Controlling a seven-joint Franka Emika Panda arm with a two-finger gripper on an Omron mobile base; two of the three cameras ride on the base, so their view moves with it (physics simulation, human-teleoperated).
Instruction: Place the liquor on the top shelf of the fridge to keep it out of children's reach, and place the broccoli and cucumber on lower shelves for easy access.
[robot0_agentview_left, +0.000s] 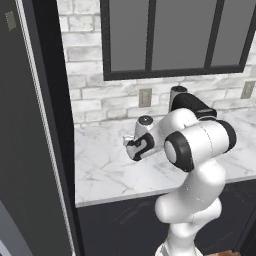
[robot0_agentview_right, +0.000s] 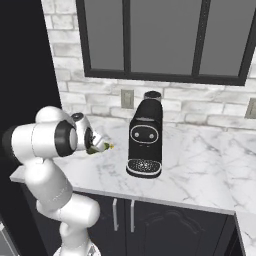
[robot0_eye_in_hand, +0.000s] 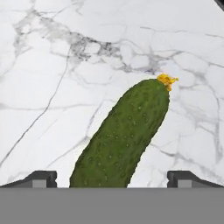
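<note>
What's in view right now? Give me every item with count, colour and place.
cucumber: one, dark green with a yellow tip, lying on the counter between the open fingers
coffee machine: one, black, standing on the counter by the wall
counter: one, white marble, over dark cabinets
outlets: at least two, grey, on the white brick wall
window: one, dark frame with grey panes, above the counter
fridge: one, dark grey, left of the counter
arm: one, white with dark joints, bent over the counter
gripper: one, dark tips, open, straddling the cucumber
</note>
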